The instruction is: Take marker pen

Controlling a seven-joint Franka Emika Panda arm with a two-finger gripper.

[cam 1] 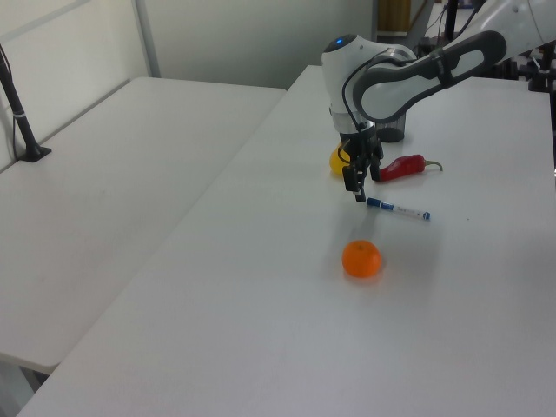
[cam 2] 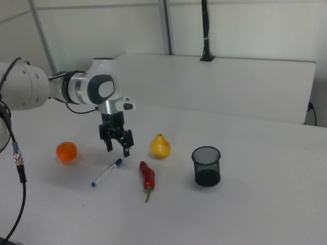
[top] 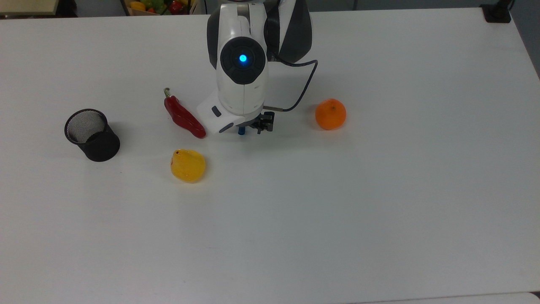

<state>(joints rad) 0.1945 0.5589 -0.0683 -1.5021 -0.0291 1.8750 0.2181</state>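
The big white surface [top: 379, 202] fills nearly all of the top view. The white and grey robot arm [top: 242, 71] reaches in from the top middle of that view. Its black gripper [cam 2: 116, 142] hangs just above the surface with its jaws apart and nothing between them.

A black mesh cup [top: 91, 135] stands at the left of the top view. A round orange fruit [top: 330, 114] sits to the right of the arm in the top view. A yellow pear [top: 187, 165] lies below and left of the arm in the top view. A long red chilli [top: 184, 118] lies just left of the arm.

The slim white marker pen with blue ends [cam 2: 107, 172] lies flat on the surface. In the right view it is in the lower left part, just below the gripper, between the orange fruit and the red chilli. It is not touching the jaws.
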